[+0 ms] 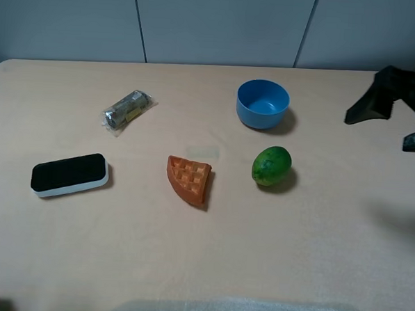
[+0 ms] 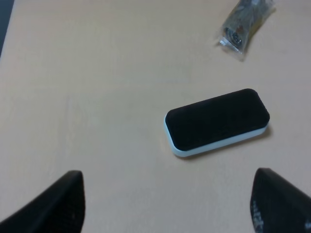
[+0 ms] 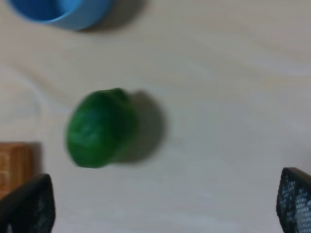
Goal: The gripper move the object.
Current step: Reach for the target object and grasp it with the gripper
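Observation:
The green egg-shaped fruit (image 1: 272,166) lies on the table right of centre, just in front of the blue bowl (image 1: 263,103). It also shows in the right wrist view (image 3: 99,128), blurred, lying free on the table ahead of the fingers. My right gripper (image 1: 383,130) hovers at the table's right edge, well to the right of the fruit; in the right wrist view it (image 3: 164,201) is open and empty. My left gripper (image 2: 170,201) is open and empty, above the table short of a black and white eraser (image 2: 217,122).
An orange waffle wedge (image 1: 189,180) lies left of the fruit. The eraser (image 1: 70,175) is at the left. A clear wrapped packet (image 1: 128,111) lies behind it. The blue bowl's rim shows in the right wrist view (image 3: 63,17).

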Tool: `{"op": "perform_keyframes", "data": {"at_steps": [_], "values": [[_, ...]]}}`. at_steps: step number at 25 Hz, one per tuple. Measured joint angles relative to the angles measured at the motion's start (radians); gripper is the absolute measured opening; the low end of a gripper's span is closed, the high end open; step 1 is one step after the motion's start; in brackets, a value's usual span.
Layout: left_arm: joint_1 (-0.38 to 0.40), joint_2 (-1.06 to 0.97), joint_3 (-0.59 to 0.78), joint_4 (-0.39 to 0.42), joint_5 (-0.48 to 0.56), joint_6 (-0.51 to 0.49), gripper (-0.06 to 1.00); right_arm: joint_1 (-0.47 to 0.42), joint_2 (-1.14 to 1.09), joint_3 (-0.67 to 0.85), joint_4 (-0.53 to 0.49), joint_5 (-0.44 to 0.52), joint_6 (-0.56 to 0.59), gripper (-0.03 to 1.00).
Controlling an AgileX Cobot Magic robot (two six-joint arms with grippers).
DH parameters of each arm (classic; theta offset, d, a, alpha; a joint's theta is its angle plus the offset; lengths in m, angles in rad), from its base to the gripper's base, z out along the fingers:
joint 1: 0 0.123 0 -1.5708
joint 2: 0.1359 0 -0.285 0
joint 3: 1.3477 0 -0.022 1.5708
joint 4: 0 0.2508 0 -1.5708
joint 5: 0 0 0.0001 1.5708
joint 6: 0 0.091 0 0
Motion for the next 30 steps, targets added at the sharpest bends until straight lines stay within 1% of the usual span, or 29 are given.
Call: {"op": "perform_keyframes", "data": {"at_steps": [3, 5, 9, 12, 18, 23, 25, 30], "values": [[0.000, 0.000, 0.000, 0.000, 0.000, 0.000, 0.77, 0.121, 0.092, -0.001, 0.001, -0.084, 0.087, 0.69], [0.000, 0.000, 0.000, 0.000, 0.000, 0.000, 0.77, 0.180, 0.165, -0.001, 0.001, -0.122, 0.159, 0.69], [0.000, 0.000, 0.000, 0.000, 0.000, 0.000, 0.77, 0.282, 0.285, -0.006, 0.001, -0.192, 0.244, 0.69], [0.000, 0.000, 0.000, 0.000, 0.000, 0.000, 0.77, 0.331, 0.352, -0.046, 0.001, -0.204, 0.278, 0.69], [0.000, 0.000, 0.000, 0.000, 0.000, 0.000, 0.77, 0.382, 0.465, -0.156, -0.021, -0.210, 0.337, 0.69], [0.000, 0.000, 0.000, 0.000, 0.000, 0.000, 0.77, 0.389, 0.548, -0.220, -0.078, -0.152, 0.395, 0.69], [0.000, 0.000, 0.000, 0.000, 0.000, 0.000, 0.77, 0.389, 0.571, -0.239, -0.118, -0.130, 0.426, 0.69], [0.000, 0.000, 0.000, 0.001, 0.000, 0.000, 0.77, 0.389, 0.609, -0.251, -0.173, -0.107, 0.477, 0.68]]}}
